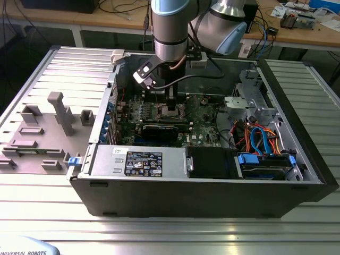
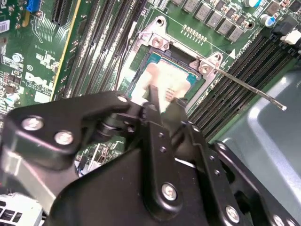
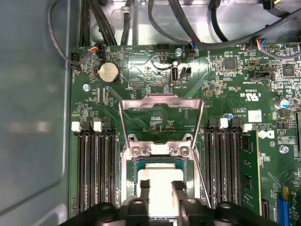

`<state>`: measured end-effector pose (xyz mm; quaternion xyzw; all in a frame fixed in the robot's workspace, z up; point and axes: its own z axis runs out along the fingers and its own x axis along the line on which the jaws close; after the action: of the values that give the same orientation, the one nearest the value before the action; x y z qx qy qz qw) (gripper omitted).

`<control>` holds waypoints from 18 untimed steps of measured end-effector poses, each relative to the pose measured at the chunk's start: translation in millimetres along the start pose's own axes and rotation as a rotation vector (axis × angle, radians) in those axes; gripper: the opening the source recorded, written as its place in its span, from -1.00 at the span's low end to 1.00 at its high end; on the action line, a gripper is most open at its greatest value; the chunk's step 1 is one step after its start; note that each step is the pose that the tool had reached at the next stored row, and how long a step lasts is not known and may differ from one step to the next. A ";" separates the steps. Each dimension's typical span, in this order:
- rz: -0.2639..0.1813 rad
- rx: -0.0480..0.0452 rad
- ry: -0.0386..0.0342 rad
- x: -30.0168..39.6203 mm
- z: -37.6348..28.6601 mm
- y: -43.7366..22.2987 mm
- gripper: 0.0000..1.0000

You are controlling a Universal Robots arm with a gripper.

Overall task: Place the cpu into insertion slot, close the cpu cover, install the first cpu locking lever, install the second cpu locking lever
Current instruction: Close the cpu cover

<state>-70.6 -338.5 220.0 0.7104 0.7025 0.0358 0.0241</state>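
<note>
Inside the open case [image 1: 212, 196], the cpu [image 3: 162, 181] is seemingly lying below the gripper [image 3: 161, 187] fingers [image 3: 142, 189] in the insertion slot [image 3: 126, 175], the cpu cover [image 3: 160, 100] raised; level seating is needed.

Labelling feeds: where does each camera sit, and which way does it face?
Exterior view: off the arm, looking down into the open computer case; arm shows.
First wrist view: on the arm, facing squarely onto the motherboard; claw shows.
Second wrist view: on the arm, slanting past the claw.
Shared: both wrist views show the cpu at the insertion slot.
</note>
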 end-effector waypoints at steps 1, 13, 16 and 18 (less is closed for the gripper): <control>0.000 0.0001 0.0000 0.0 0.0 0.0 -0.53; 0.000 0.0001 0.0000 0.0 0.0 0.5 -0.79; 0.000 0.0001 0.0000 0.0 0.0 0.5 -0.79; 0.000 0.0001 0.0000 0.0 0.0 0.5 -0.79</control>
<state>-70.1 -338.5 220.0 0.7103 0.7025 0.0357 0.0240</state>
